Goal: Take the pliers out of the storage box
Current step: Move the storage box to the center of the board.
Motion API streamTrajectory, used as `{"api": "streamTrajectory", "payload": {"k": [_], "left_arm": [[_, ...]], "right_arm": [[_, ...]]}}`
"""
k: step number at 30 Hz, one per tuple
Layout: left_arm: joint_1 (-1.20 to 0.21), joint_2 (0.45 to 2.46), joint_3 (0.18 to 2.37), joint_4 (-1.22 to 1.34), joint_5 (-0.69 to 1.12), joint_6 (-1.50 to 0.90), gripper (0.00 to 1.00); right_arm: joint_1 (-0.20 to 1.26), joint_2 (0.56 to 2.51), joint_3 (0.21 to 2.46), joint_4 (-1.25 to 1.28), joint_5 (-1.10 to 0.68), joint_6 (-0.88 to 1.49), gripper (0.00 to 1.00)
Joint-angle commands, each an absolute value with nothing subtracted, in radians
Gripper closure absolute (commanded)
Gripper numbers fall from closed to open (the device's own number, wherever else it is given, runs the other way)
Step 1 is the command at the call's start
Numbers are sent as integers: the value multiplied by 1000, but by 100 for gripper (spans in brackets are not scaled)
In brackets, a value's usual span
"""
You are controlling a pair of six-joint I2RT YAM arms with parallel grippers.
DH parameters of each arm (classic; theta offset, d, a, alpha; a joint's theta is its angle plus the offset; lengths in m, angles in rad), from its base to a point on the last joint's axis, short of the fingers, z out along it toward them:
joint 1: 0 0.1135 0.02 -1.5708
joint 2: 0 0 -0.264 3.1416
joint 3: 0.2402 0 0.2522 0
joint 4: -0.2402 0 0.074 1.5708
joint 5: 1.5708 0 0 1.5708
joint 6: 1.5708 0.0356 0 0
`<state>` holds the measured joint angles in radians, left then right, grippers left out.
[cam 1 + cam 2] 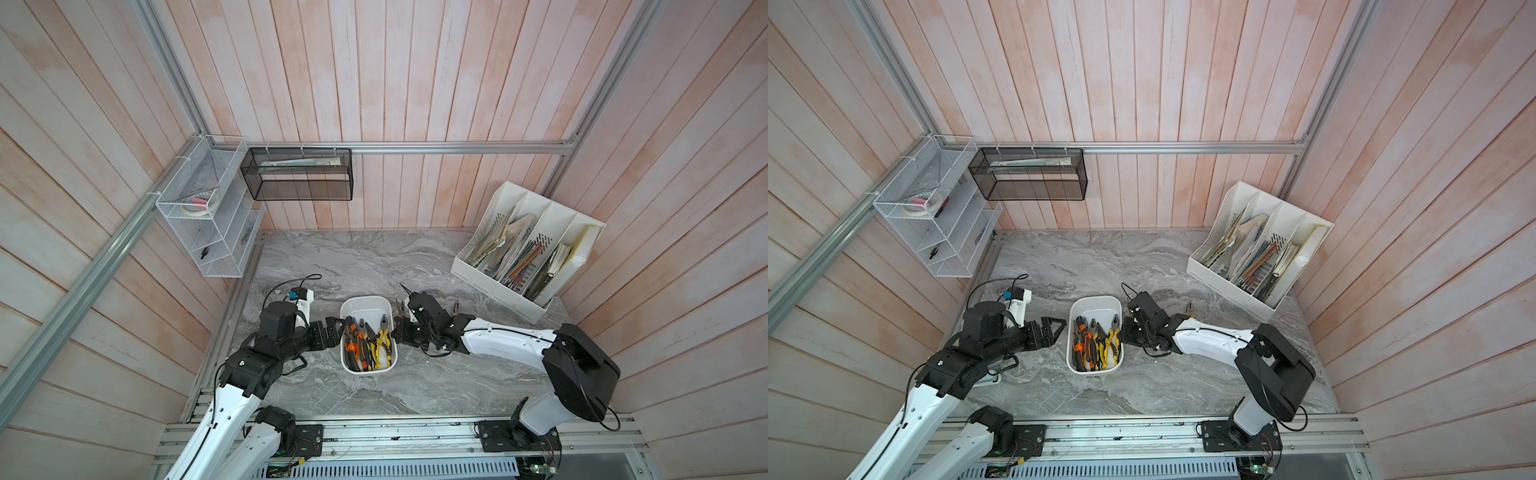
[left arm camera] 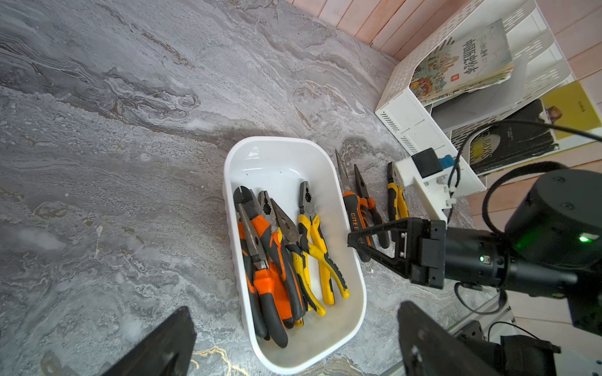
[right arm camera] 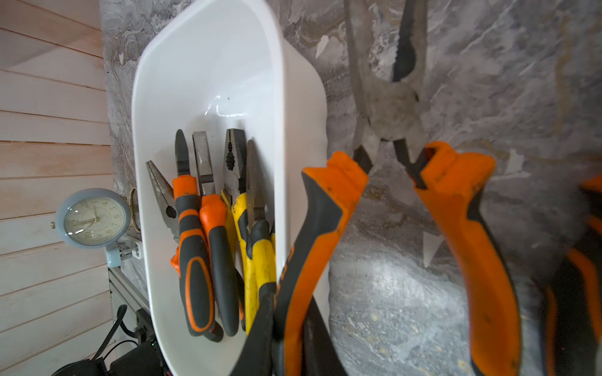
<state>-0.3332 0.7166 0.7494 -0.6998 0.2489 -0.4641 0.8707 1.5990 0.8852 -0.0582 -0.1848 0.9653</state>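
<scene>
One marble table (image 1: 374, 257) carries the storage box (image 1: 365, 305) at centre, my left claw (image 1: 1061, 330) wide at its 9 o'clock, my right claw (image 2: 351, 241) pinched narrow at its 3 o'clock on an orange-handled pair (image 2: 353, 208) lying outside, grip unconfirmed, other pliers (image 1: 368, 345) inside the box.

White-shelled arms (image 1: 507, 338); black joints (image 1: 579, 370), cables (image 2: 527, 121)

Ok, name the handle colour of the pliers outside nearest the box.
Orange and black on those pliers; right wrist view shows it best.
</scene>
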Motion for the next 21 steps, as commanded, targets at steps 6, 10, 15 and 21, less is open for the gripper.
{"api": "streamTrajectory", "payload": {"k": [6, 10, 15, 21], "left_arm": [[-340, 713, 738, -699, 212, -475, 0], [-345, 710, 738, -699, 208, -475, 0], [-346, 706, 738, -699, 207, -475, 0], [-347, 707, 738, -699, 204, -475, 0]], "right_arm": [[947, 1775, 1050, -16, -238, 982, 100], [959, 1805, 1098, -27, -230, 998, 100], [959, 1766, 1127, -114, -170, 968, 100], [901, 1694, 1041, -116, -175, 958, 100]]}}
